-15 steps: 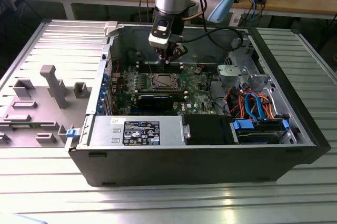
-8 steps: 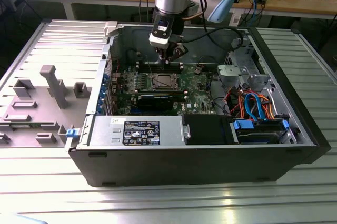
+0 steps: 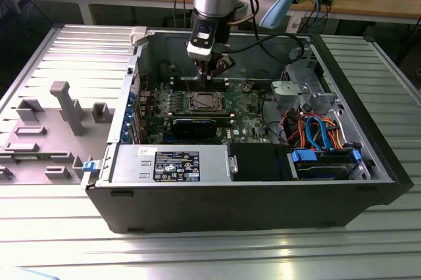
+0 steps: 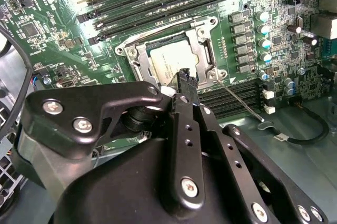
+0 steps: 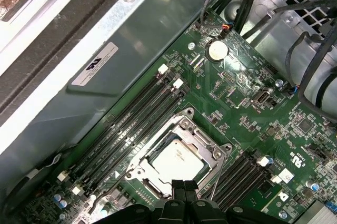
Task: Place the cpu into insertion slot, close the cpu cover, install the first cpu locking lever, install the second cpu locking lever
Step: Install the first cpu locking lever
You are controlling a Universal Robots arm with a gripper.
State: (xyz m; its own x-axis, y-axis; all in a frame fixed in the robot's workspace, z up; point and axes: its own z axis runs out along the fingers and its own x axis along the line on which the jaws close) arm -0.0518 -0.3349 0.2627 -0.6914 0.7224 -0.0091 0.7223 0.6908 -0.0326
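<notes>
Hand (image 5: 184, 185) clenched, empty, beside the cpu cover (image 4: 197, 37); a slip off a loose lever (image 4: 239, 100) could scratch the board (image 5: 237, 108).

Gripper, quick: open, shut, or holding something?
Black two-finger gripper: shut, nothing visibly held, fingertips close to the flat silver-grey square cpu.

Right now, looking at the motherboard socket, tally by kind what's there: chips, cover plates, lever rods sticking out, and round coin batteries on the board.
cpu: 1
cpu cover: 1
lever rods sticking out: 2
coin battery: 1
Total: 5
</notes>
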